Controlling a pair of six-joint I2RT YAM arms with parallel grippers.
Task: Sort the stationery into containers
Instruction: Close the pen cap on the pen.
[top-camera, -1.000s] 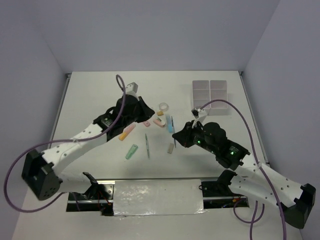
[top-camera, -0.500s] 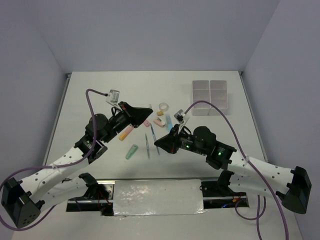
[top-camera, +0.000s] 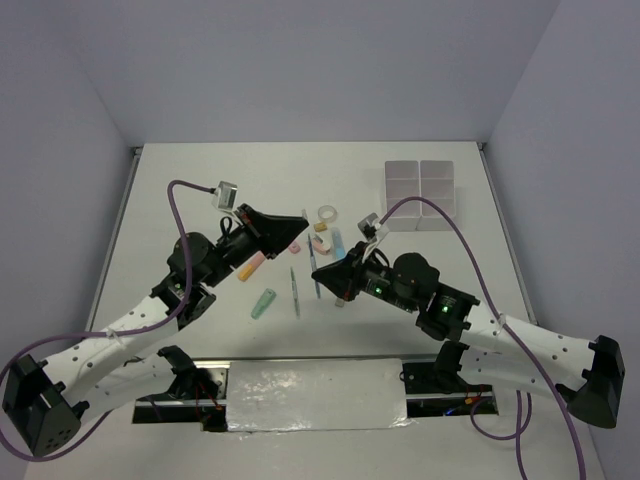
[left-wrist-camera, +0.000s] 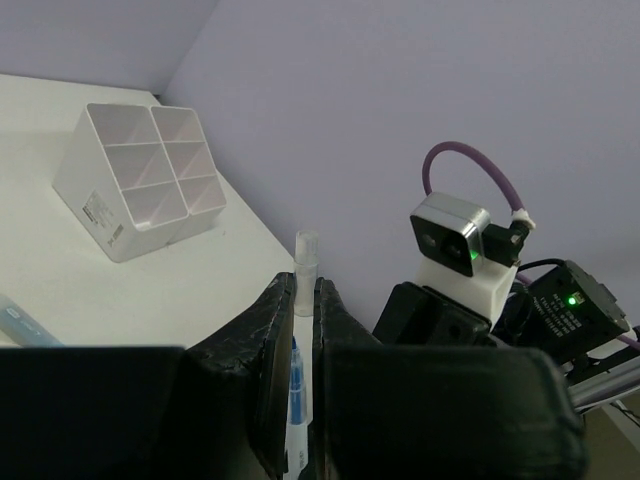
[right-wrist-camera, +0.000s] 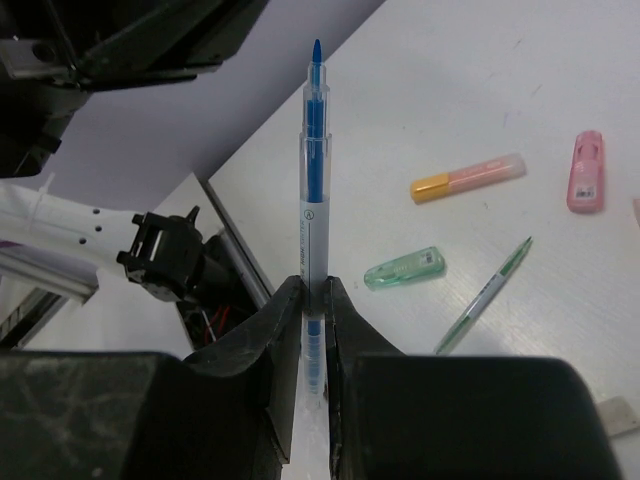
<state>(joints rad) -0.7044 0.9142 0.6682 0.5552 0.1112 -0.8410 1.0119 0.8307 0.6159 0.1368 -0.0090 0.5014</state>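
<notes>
My right gripper (top-camera: 322, 272) is shut on a clear pen with a blue core (right-wrist-camera: 313, 190) and holds it above the table, bare blue tip toward my left gripper (top-camera: 299, 220). The pen also shows in the top view (top-camera: 311, 260). My left gripper (left-wrist-camera: 305, 300) is raised and shut on a small clear cap (left-wrist-camera: 305, 262); the blue pen shows below through the gap. The divided white box (top-camera: 420, 183) stands far right, also in the left wrist view (left-wrist-camera: 140, 180). On the table lie an orange-pink stick (right-wrist-camera: 467, 178), a green stick (right-wrist-camera: 404, 268), a teal pen (right-wrist-camera: 485, 295) and a pink piece (right-wrist-camera: 585, 157).
A white tape ring (top-camera: 326, 213), a tan block (top-camera: 341, 297) and small pastel pieces (top-camera: 320, 243) lie mid-table between the arms. The green stick (top-camera: 263, 302) and teal pen (top-camera: 294, 288) lie nearer the front edge. The right wrist's camera (left-wrist-camera: 450, 235) faces my left gripper.
Both grippers rose off the table. The right one carried the blue pen left toward the left gripper, then drew back a little. The left arm pulled back and lifted.
</notes>
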